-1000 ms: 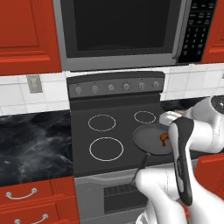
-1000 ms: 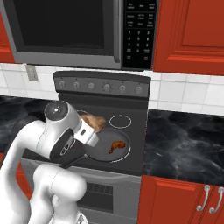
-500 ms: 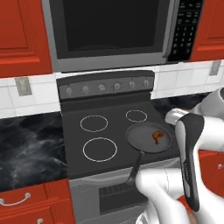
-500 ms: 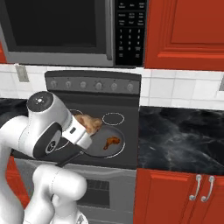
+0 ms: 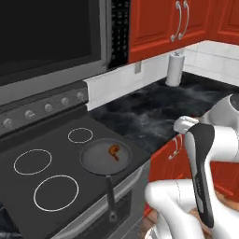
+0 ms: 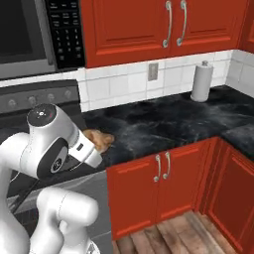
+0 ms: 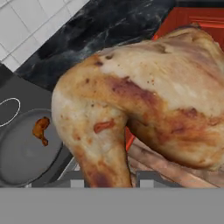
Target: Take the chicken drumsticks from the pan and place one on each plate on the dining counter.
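Note:
My gripper [image 7: 109,181] is shut on a chicken drumstick [image 7: 144,100], a big golden-brown piece that looms close in the hand view. In the right base view this drumstick [image 6: 100,140] pokes out past my white hand, above the worktop's edge beside the stove. The round black pan [image 5: 105,157] sits on the stove's front right burner with its long handle pointing toward me. A second, small orange-brown drumstick [image 5: 114,151] lies in it; the hand view shows that drumstick [image 7: 40,130] and the pan [image 7: 19,155] at lower left. The plates and the dining counter are out of view.
A black marble worktop [image 6: 168,116] runs right of the stove [image 5: 42,182] over red cabinets [image 6: 163,183]. A paper towel roll [image 6: 202,82] stands at its back corner. A microwave [image 5: 46,32] hangs above the stove. Wooden floor [image 6: 183,233] lies at lower right.
The whole picture has shifted: the base has swung to the right, so the stove has slid left and the corner worktop has come into view. The drumstick stays in my gripper.

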You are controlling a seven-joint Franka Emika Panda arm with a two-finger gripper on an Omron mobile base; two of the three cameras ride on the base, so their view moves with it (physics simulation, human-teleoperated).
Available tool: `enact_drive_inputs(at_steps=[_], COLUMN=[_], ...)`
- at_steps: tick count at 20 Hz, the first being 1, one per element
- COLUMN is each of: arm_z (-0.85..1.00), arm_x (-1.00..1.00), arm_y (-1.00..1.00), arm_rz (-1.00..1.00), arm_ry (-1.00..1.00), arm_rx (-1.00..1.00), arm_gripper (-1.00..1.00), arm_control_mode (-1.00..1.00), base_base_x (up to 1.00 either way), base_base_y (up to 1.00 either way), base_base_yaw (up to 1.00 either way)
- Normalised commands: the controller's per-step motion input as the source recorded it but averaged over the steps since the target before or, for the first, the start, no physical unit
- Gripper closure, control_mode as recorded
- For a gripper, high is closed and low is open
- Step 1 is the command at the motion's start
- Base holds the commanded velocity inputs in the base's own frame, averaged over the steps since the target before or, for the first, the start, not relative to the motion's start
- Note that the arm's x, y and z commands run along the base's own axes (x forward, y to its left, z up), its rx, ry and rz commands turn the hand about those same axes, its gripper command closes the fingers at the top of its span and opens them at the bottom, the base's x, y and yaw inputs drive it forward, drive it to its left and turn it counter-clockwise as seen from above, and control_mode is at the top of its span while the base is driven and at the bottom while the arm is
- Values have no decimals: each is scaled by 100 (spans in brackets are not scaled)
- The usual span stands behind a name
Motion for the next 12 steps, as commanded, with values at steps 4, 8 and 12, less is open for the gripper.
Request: enact_drive_inputs(at_steps=[4,8,12], arm_z=[0,0,0], arm_x=[0,0,0], arm_y=[0,0,0], arm_rz=[0,0,0], arm_ry=[0,0,0], arm_rx=[0,0,0], arm_gripper=[100,100,100], arm_control_mode=[100,100,100], base_base_x=[0,0,9], base_base_y=[0,0,-24], base_base_yaw=[-96,-94,-81])
